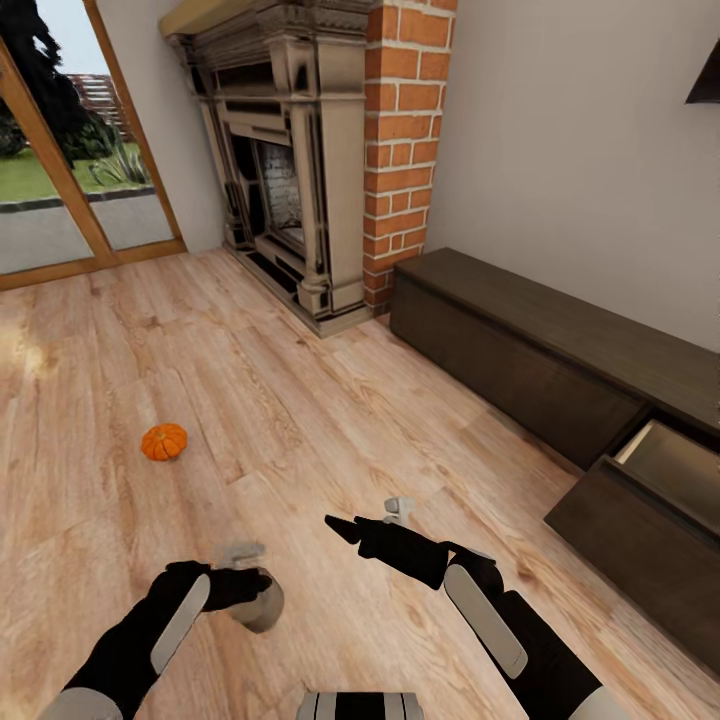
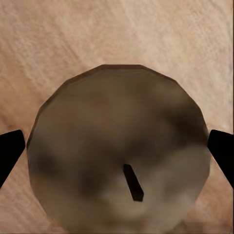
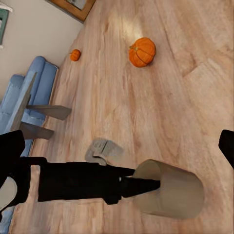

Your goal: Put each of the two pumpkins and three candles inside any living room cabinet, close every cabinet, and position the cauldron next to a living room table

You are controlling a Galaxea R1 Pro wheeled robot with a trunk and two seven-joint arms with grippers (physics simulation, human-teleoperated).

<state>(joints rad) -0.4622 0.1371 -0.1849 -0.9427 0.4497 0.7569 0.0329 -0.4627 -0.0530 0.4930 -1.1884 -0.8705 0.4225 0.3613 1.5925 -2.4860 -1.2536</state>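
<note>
A: Cabinet (image 1: 560,370) far right, one drawer (image 1: 640,520) out. Pumpkin (image 1: 164,441) on floor (image 1: 300,400), left; a second pumpkin (image 3: 74,55) farther off.

B: Left gripper (image 1: 250,590) pinching a candle (image 1: 262,605). Right gripper (image 3: 122,146) spread, empty.

A: Risk: candle looks held at one edge, could slip during the carry.

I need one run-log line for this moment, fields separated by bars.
left gripper: shut on candle | right gripper: open, nothing held | pumpkin: on floor | cabinet: one drawer open

Home living room: fireplace (image 1: 290,160), sofa (image 3: 22,105).
</note>
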